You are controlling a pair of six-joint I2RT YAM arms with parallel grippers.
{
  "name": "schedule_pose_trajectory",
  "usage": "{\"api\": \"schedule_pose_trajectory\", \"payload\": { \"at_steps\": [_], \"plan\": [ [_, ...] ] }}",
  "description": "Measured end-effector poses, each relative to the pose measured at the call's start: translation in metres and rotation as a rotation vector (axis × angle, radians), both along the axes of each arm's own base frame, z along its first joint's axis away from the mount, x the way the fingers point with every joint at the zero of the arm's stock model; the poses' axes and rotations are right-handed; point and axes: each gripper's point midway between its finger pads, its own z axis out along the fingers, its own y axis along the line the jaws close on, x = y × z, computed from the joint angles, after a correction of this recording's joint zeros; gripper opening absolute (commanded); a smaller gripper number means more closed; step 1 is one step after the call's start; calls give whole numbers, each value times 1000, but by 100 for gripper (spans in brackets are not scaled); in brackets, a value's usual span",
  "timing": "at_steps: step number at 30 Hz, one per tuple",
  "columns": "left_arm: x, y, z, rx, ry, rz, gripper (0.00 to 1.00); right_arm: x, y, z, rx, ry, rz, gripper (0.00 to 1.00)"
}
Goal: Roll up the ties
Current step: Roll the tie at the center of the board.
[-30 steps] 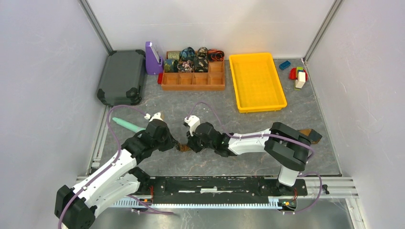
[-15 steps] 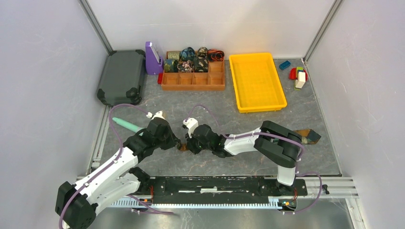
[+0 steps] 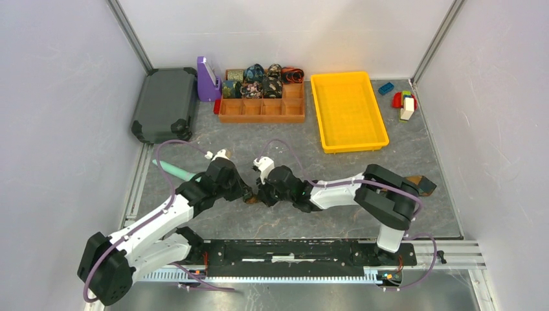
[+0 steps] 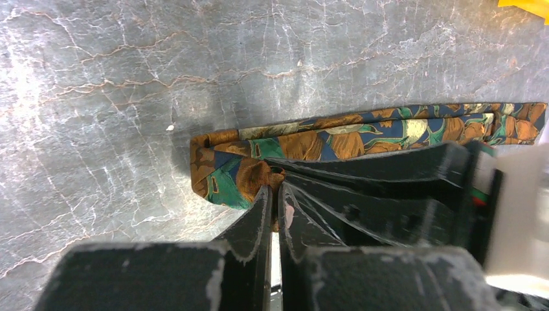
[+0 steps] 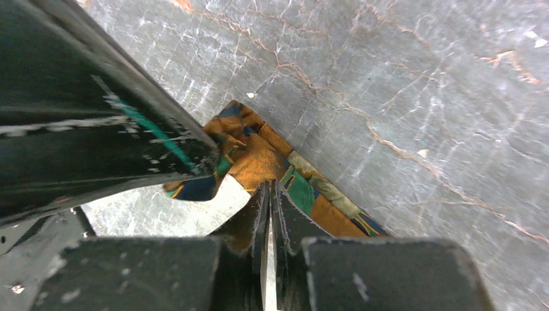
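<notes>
One tie (image 4: 362, 133), printed in orange, blue and green, lies flat on the grey table, and its folded end (image 3: 250, 199) sits between the two arms. My left gripper (image 4: 276, 189) is shut on that folded end, with a bit of orange fabric pinched between the tips. From the other side, my right gripper (image 5: 268, 186) is shut on the same end; its black fingers (image 4: 388, 170) cross over the strip. The tie's far end (image 3: 417, 184) shows beyond the right arm. Several rolled ties (image 3: 259, 81) fill the back row of a brown tray (image 3: 262, 118).
A yellow bin (image 3: 348, 110) stands right of the brown tray. Back left are a dark grey case (image 3: 165, 103) and a purple object (image 3: 207, 79). Toy blocks (image 3: 403, 100) lie at the back right. A teal stick (image 3: 173, 170) lies beside the left arm.
The left gripper has shifted slightly to the right and away from the bases while staying at the tie's end. The right jaws are still shut.
</notes>
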Motion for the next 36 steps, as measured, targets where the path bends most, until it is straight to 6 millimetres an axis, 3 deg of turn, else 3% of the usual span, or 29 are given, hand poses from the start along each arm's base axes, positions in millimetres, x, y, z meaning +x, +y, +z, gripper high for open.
{"api": "schedule_pose_trajectory", "payload": {
  "at_steps": [8,10,13,20,24,36],
  "plan": [
    [3,-8,-5,-3,3,-12,2,7,-18,51,55,-62,-49,8],
    [4,-10,-5,-7,1,-12,2,8,-27,55,56,-75,-68,8],
    [5,-13,-7,-14,3,-12,2,12,-45,47,26,-74,-107,7],
    [4,-20,-18,-9,34,-10,2,11,-89,5,-94,-24,-163,7],
    [6,-26,-19,-22,33,-8,2,10,-91,4,-96,-23,-164,6],
    [9,-34,-42,-31,62,3,5,6,-76,27,21,-36,-120,11]
  ]
}}
